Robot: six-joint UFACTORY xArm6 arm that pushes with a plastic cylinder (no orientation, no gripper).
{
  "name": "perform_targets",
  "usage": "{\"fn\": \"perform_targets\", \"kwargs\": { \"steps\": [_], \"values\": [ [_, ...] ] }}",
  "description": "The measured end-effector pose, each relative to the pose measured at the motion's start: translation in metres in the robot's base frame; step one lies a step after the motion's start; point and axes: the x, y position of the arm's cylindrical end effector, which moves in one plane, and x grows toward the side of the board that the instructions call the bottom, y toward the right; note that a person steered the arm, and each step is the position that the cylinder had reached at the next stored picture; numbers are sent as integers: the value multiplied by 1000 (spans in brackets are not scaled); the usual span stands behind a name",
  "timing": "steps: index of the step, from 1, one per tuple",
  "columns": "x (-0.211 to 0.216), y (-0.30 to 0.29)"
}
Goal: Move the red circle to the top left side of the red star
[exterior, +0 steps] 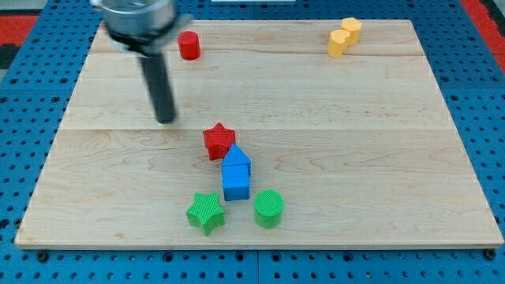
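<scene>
Claw-wise, no jaws on show, only a straight dark rod, and my tip [166, 120] sits on the table [379, 158] holding nothing, touching no block. It stands well below the red circle [188, 46], slightly to that block's left in the view, and up-left of the red star [218, 141], apart from both. One red circle, then, near the view's top edge left of centre, well apart from the one red star at mid-board. Just below the star, touching it, comes a blue piece with a pointed top [237, 174]; whether it is one block or two stacked close, hard to tell. Two green ones: a green star [206, 212] and a green cylinder [269, 208], flanking the blue from below. Two yellow blocks [344, 37] up at the view's top right, together. Pale wood planks make the table, resting on a blue perforated base [473, 95], with red showing at the top corners.
</scene>
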Motion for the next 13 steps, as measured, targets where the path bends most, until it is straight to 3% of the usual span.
{"fn": "perform_targets", "kwargs": {
  "steps": [1, 2, 3, 4, 5, 9, 10, 11, 12, 13],
  "values": [
    [-55, -52],
    [-113, -48],
    [-185, -23],
    [-200, 43],
    [-154, 61],
    [-32, 37],
    [-16, 26],
    [-44, -11],
    [-4, -49],
    [17, -1]
  ]
}}
